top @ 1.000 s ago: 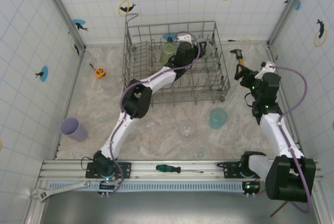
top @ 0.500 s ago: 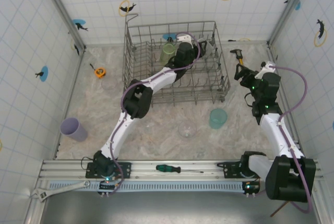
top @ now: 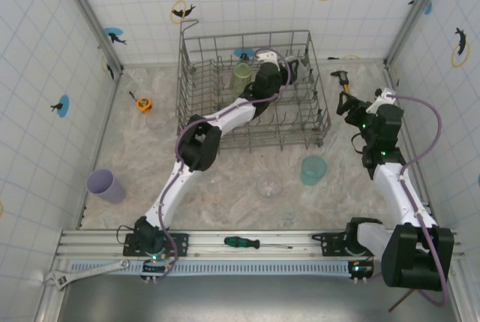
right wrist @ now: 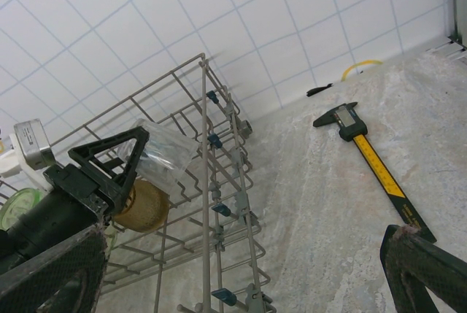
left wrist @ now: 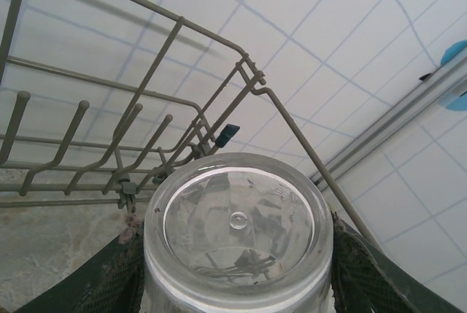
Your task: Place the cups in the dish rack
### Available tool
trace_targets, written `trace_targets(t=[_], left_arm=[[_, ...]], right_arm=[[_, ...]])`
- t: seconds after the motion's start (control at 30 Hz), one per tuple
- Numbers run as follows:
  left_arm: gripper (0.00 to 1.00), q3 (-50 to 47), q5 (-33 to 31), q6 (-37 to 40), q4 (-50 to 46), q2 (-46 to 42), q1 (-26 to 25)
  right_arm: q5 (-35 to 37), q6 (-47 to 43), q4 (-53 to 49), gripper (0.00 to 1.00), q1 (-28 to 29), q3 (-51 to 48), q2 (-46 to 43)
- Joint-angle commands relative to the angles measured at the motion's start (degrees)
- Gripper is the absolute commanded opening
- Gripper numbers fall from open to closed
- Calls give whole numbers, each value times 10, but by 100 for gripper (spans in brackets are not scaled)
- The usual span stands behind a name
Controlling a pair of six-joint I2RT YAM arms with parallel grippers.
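The grey wire dish rack [top: 180, 82] stands at the back of the table. My left gripper [top: 285, 73] reaches inside it, shut on a clear cup [left wrist: 238, 233] held bottom-up between the dark fingers [left wrist: 109, 276]. The right wrist view shows that clear cup [right wrist: 160, 154] tilted above an amber cup [right wrist: 142, 207] in the rack [right wrist: 204, 145]. A pale green cup [top: 241, 76] stands in the rack too. A teal cup [top: 313, 170], another clear cup [top: 268, 185] and a lilac cup [top: 105, 185] rest on the table. My right gripper [top: 349, 104] hovers open right of the rack.
A yellow caliper [top: 343, 82] lies near the rack's right side. An orange tape measure [top: 142, 103] sits left of the rack. A screwdriver [top: 255, 243] and a wrench [top: 82, 271] lie by the near rail. Tiled walls close in three sides.
My left gripper has barely moved inside the rack with the clear cup. The right arm has not moved.
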Motion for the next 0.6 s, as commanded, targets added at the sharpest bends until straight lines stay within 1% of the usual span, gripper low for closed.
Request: trace_targets(t=[0.0,0.07,0.1,0.17,0.23,0.3,0.33,0.4,0.5,0.57], left_arm=[[9,11,38,23,-14,28,-36],[13,11,32,39,-20,27,-40],[18,11,27,45,-25,26,-41],[35,7,21,52,-29,23,-42],[45,0,18,57,-29,18,-42],[57,-15,18,57,-20,6,-42],[60,-22,18,55,-15,-2,-42],[71,-46,20,47,11,-20,-42],[83,-56,18,42,25,-35,-42],[87,-56,18,42,27,-41,-42]], right_arm=[[0,1,27,100,2,-13,-2],[0,1,27,100,3,-13,-1],[0,1,27,100,3,-13,-2],[0,2,27,100,3,-12,-1],[-1,2,27,100,3,-12,-2],[-2,3,26,100,3,-11,-2],[-3,3,26,100,4,-10,-2],[-3,2,23,100,3,-9,-1],[-4,2,24,100,3,-6,-1],[-4,3,22,100,3,-4,-1]])
